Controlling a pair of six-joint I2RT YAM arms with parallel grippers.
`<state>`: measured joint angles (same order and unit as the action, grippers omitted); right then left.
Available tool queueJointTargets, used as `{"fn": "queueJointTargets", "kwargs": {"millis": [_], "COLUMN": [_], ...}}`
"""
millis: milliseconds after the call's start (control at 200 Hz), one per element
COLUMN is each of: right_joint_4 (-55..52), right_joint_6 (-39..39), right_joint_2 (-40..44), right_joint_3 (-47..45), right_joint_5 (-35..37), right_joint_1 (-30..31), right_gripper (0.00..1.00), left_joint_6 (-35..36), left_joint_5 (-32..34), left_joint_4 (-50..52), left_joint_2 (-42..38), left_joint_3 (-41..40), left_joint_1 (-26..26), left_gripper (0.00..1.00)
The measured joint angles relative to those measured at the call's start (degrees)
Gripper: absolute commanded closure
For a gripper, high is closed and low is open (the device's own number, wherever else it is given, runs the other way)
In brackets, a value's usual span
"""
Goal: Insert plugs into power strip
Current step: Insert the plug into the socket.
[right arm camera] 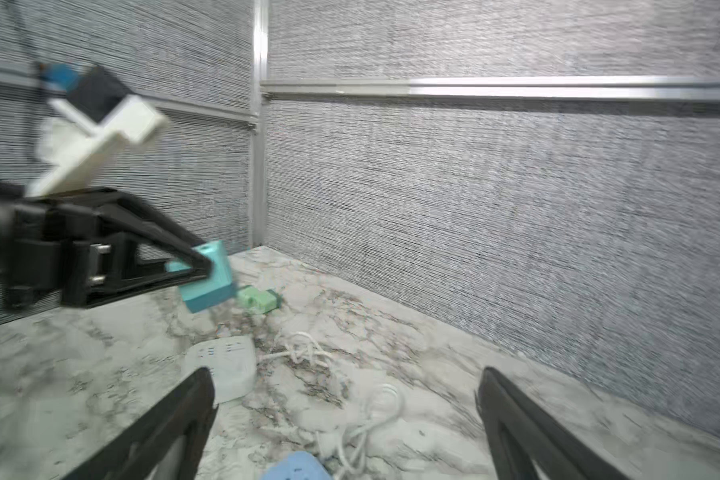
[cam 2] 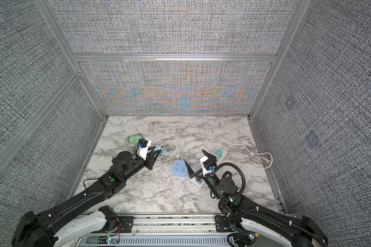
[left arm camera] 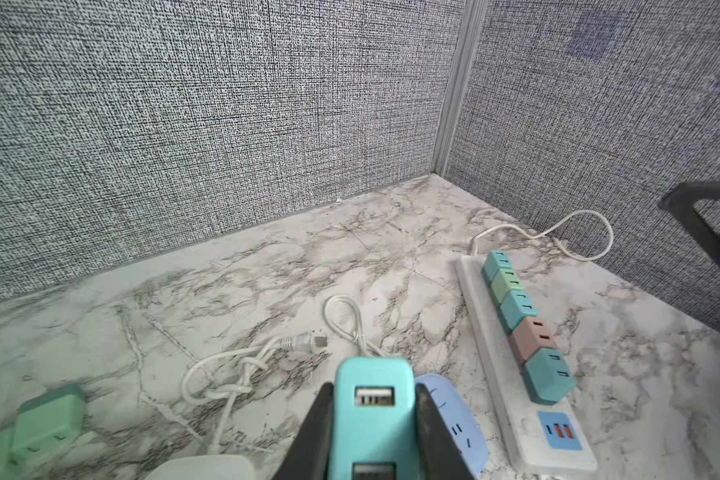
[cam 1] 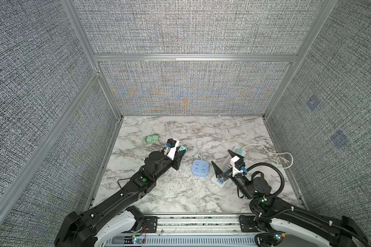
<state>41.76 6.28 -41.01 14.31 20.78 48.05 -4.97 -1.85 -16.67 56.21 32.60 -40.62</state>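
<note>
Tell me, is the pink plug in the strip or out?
In. The pink plug sits on the white strip, in line with the teal plugs on either side of it.

Even, soft light; moiré ripples on the back wall (cam 1: pixel 186 92); right wrist view motion-blurred.

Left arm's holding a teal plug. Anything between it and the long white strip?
Yes. The blue socket block lies between the left gripper, shut on the teal plug, and the white power strip; a raised path likely clears it. The open right gripper hangs over the strip's seated plugs, the likelier obstruction.
</note>
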Motion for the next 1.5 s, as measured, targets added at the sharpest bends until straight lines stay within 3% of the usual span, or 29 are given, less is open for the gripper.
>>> {"fn": "queueJointTargets", "kwargs": {"millis": [120, 355, 485, 620, 1001, 1501], "right_joint_4": [-6.4, -12.0, -12.4, -10.9, -2.6, -0.4], "right_joint_6": [-6.2, -17.5, -21.6, -24.7, -29.0, -30.4], "right_joint_2": [0.5, 3.1, 1.7, -0.7, -7.8, -1.1], "right_joint_3": [1.6, -0.9, -2.7, -4.9, -10.9, -13.6], "right_joint_5": [1.6, 0.6, -2.0, -4.5, -7.3, -6.3], "right_joint_1": [-10.2, -26.2, -32.6, -37.4, -40.0, -40.0], "right_gripper": [0.0, 0.01, 0.0, 0.0, 0.0, 0.0], "left_joint_6": [7.7, 26.8, 34.9, 39.2, 46.9, 57.1], "left_joint_5": [-1.4, -12.2, -16.1, -17.8, -23.2, -30.1], "left_joint_4": [-2.0, -2.8, -4.7, -4.6, 3.2, 11.0], "left_joint_2": [-0.7, -4.1, -4.2, -0.6, 13.6, 23.1], "left_joint_3": [-3.4, -10.0, -13.2, -10.4, 4.2, 13.1], "left_joint_1": [0.2, -0.2, -0.2, -0.2, -0.2, -0.3], "left_gripper": [1.0, 1.0, 1.0, 1.0, 1.0, 1.0]}}
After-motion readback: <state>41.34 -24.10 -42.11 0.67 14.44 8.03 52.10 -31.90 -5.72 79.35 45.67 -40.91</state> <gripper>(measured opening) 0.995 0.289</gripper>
